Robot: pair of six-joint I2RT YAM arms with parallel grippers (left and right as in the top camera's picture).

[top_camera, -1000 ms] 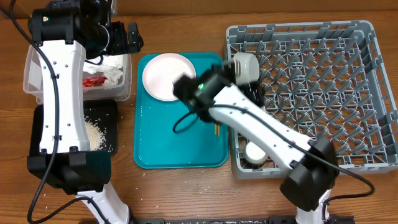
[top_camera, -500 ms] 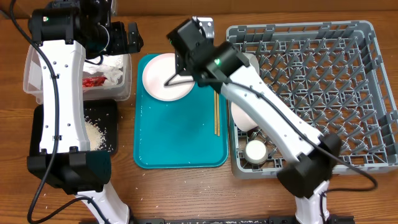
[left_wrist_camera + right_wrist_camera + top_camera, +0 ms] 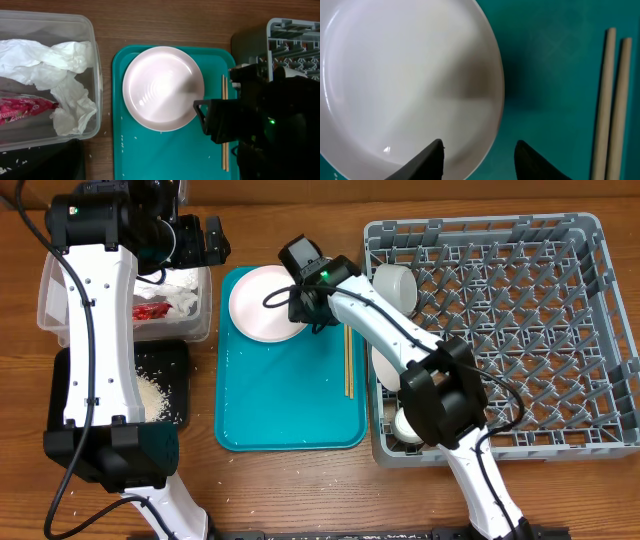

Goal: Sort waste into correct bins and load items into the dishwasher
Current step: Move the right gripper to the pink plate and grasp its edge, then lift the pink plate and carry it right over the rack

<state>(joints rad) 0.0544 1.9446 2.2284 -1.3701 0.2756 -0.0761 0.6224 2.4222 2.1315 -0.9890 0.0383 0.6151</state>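
Observation:
A pale pink plate [image 3: 262,302] lies at the far end of the teal tray [image 3: 290,410]. It also shows in the left wrist view [image 3: 162,87] and the right wrist view [image 3: 405,75]. My right gripper [image 3: 303,305] is open, and in its wrist view [image 3: 479,147] one finger is over the plate and the other over the tray, either side of the rim. Wooden chopsticks [image 3: 347,360] lie on the tray to the right [image 3: 612,100]. My left gripper [image 3: 205,240] hovers over the clear tub [image 3: 50,310]; its fingers are hidden.
The tub holds a white napkin [image 3: 55,65] and a red wrapper [image 3: 25,110]. The black tray [image 3: 170,360] holds rice [image 3: 150,392]. The grey dish rack [image 3: 520,330] holds a bowl [image 3: 395,285], a plate [image 3: 388,365] and a cup [image 3: 408,425]. A few rice grains dot the teal tray.
My right arm swung from the rack's left side to the far end of the teal tray and came down over the plate's right rim. The left arm has not moved.

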